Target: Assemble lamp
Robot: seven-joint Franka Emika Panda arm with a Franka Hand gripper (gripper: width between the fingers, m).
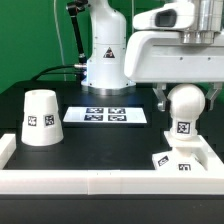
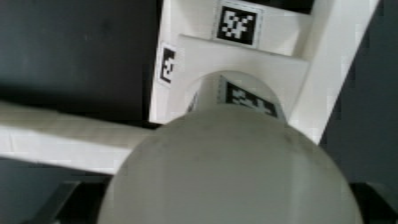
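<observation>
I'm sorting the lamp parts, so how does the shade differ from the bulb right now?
The shade is a tapered cup; the bulb is a ball on a stem. The shade stands alone on the table; the bulb stands on the base, beneath the end effector. Both are white and tagged.

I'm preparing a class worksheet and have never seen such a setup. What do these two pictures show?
A white robot arm works at a dark table. One picture comes from a camera off the arm, the other from its wrist. On the table are lamp parts: a cup-like shade, a raised base with sloping sides and a ball bulb standing on it. The flat tagged sheet is the marker board. The end effector, the arm's grasping part, has its fingers either side of the bulb; they grip it.
</observation>
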